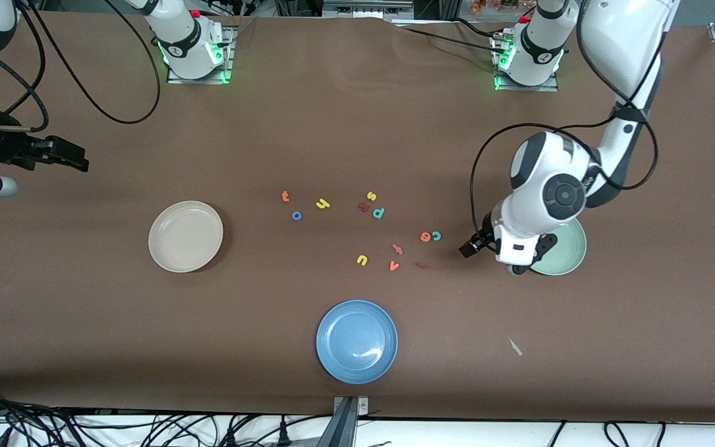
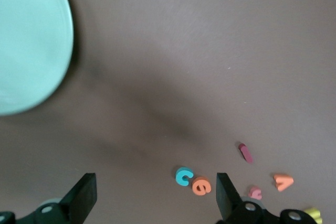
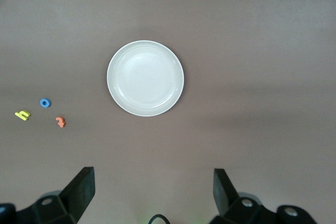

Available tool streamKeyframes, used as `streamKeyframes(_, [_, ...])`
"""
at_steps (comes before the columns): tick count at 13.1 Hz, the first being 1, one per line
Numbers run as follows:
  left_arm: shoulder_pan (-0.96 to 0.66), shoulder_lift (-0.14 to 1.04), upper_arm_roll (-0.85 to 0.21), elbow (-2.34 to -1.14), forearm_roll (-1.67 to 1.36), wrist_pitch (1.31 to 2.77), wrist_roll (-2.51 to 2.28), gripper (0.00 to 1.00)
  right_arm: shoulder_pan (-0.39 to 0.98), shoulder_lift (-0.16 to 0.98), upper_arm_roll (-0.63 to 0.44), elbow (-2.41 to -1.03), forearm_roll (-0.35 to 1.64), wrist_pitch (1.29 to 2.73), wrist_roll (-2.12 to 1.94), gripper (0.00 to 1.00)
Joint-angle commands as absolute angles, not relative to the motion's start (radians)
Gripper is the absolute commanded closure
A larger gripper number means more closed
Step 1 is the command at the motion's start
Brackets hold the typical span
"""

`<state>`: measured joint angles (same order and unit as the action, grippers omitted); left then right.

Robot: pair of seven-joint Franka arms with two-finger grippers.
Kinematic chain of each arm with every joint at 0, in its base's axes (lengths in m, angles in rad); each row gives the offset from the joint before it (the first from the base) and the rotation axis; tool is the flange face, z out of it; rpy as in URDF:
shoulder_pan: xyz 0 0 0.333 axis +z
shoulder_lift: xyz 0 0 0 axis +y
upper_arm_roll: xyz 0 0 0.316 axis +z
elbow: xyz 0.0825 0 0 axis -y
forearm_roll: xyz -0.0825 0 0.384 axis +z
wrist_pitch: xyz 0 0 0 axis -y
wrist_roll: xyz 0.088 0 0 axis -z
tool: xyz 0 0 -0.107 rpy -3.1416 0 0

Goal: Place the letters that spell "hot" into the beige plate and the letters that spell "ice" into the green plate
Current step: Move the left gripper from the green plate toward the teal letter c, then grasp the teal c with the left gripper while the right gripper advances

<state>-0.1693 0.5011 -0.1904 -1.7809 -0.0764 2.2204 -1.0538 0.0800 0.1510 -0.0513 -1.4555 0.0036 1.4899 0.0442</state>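
The beige plate (image 1: 185, 236) (image 3: 145, 77) lies toward the right arm's end with nothing in it. Orange t (image 1: 285, 197) (image 3: 61, 122), blue o (image 1: 296, 215) (image 3: 45, 103) and yellow h (image 1: 323, 203) (image 3: 22, 114) sit mid-table. Teal c (image 1: 436, 235) (image 2: 184, 176) touches orange e (image 1: 425, 236) (image 2: 201, 185); the dark red i (image 1: 421, 266) (image 2: 245, 152) lies nearer the camera. The green plate (image 1: 565, 254) (image 2: 31, 40) is partly hidden under the left arm. My left gripper (image 1: 514, 251) (image 2: 155, 198) hangs open beside it, holding nothing. My right gripper (image 1: 62, 154) (image 3: 153, 192) waits open over the right arm's end.
A blue plate (image 1: 357, 341) sits near the front edge. Other letters lie among the task ones: yellow s (image 1: 371, 196), teal p (image 1: 378, 213), yellow u (image 1: 362, 260), orange v (image 1: 393, 266) (image 2: 283, 182) and a pink one (image 1: 398, 249). A pale scrap (image 1: 514, 346) lies nearby.
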Motion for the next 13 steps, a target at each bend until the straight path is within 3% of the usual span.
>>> streamKeyframes(1, [-0.21,0.524,-0.184,-1.827,-0.094,2.311,-1.208,0.01,0.071,0.156,-0.051,-1.44,0.026,1.489,0.04,0.0])
streamKeyframes(6, [-0.259,0.601,-0.181,-1.847,-0.078,2.404,-1.367,0.06,0.069,0.189,-0.051,-1.439,0.026,1.505,0.041,0.0])
streamKeyframes(9, [-0.281,0.641,-0.179,-1.845,-0.058,2.453,-1.43,0.19,0.068,0.201,-0.051,-1.439,0.078,1.525,0.04,0.0])
streamKeyframes(10, [-0.282,0.641,-0.179,-1.844,-0.057,2.453,-1.437,0.28,0.063,0.219,-0.051,-1.439,0.115,1.526,0.04,0.0])
streamKeyframes(13, [-0.296,0.661,-0.178,-1.833,-0.049,2.48,-1.479,0.29,0.069,0.236,-0.048,-1.439,0.124,1.526,0.051,0.0])
